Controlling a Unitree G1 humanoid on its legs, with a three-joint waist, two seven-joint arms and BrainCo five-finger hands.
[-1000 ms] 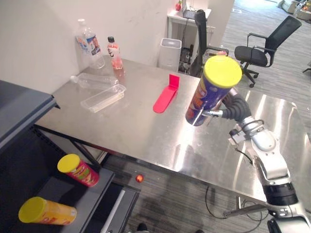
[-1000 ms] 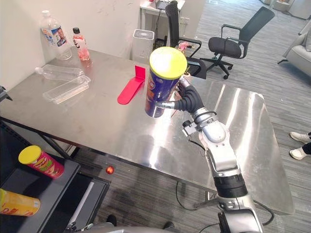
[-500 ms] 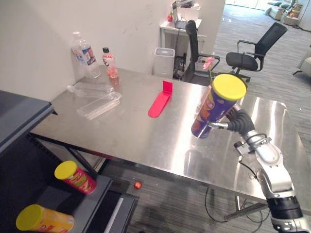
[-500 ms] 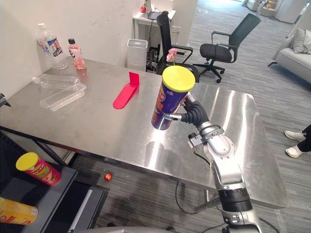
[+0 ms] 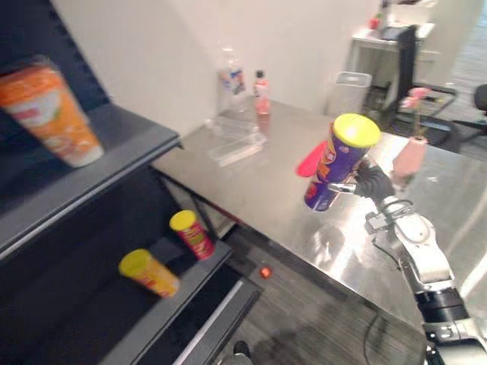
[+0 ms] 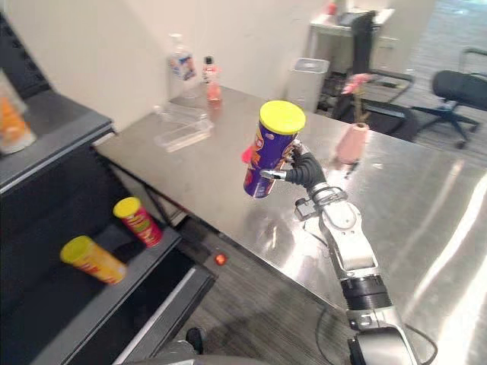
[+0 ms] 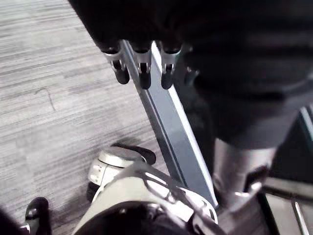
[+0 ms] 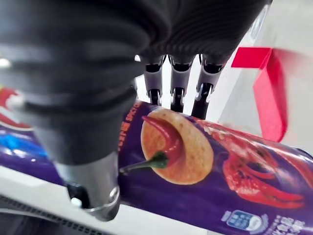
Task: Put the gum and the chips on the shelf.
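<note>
**Right hand curled round the chips can above the desk.**
Carry left to the shelf (grip firm), clear of the cans standing there.

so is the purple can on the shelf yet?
No, the right hand holds the purple can in mid-air, away from the shelf.

Right hand forward, fingers curled; left hand hangs, fingers relaxed.
</note>
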